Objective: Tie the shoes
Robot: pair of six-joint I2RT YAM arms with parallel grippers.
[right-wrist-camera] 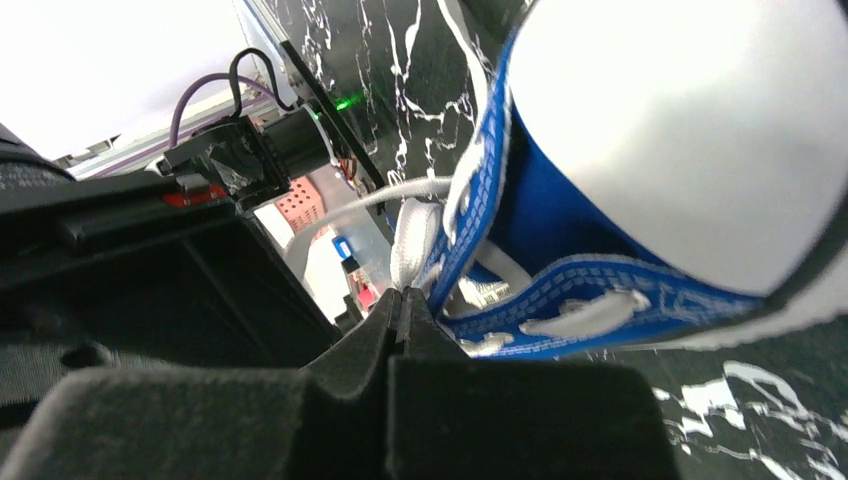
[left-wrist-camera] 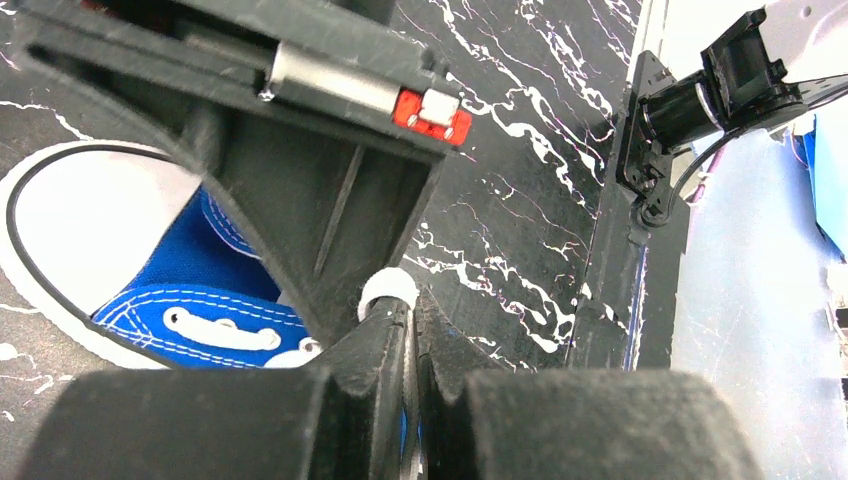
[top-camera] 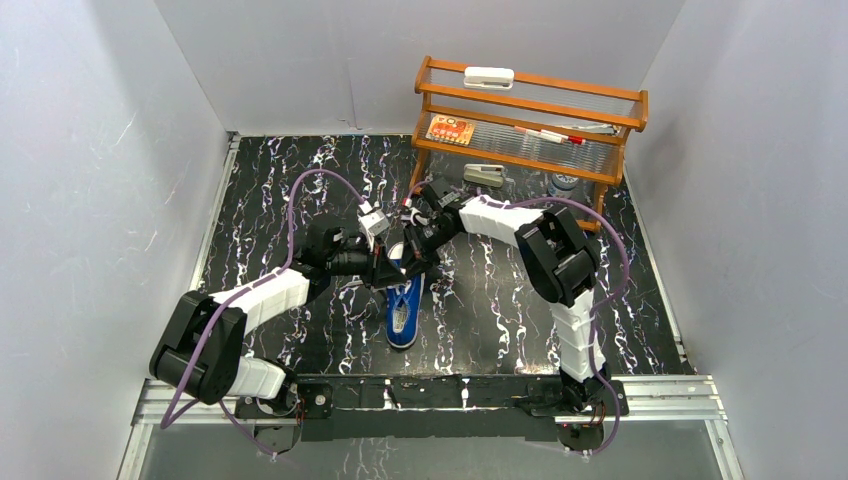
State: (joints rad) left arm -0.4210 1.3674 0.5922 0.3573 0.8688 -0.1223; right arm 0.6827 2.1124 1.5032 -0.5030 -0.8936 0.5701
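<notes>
The blue canvas sneaker [top-camera: 404,312] lies on the black marbled table, heel toward the arms, its front under both grippers. In the left wrist view its white toe cap [left-wrist-camera: 80,220] and blue eyelet strip [left-wrist-camera: 200,325] show at the left. My left gripper [left-wrist-camera: 412,305] is shut on a white lace [left-wrist-camera: 390,287] that loops over its fingertips. My right gripper [right-wrist-camera: 405,298] is shut on a white lace [right-wrist-camera: 412,240] right beside the shoe's blue eyelet edge [right-wrist-camera: 590,295]. Both grippers meet over the laced part [top-camera: 395,255]. The right gripper's body crosses the left wrist view.
A wooden rack [top-camera: 530,120] with pens, a card and a white case stands at the back right. A small white object [top-camera: 485,174] lies in front of it. Grey walls enclose the table on three sides. The metal rail [top-camera: 430,392] runs along the near edge.
</notes>
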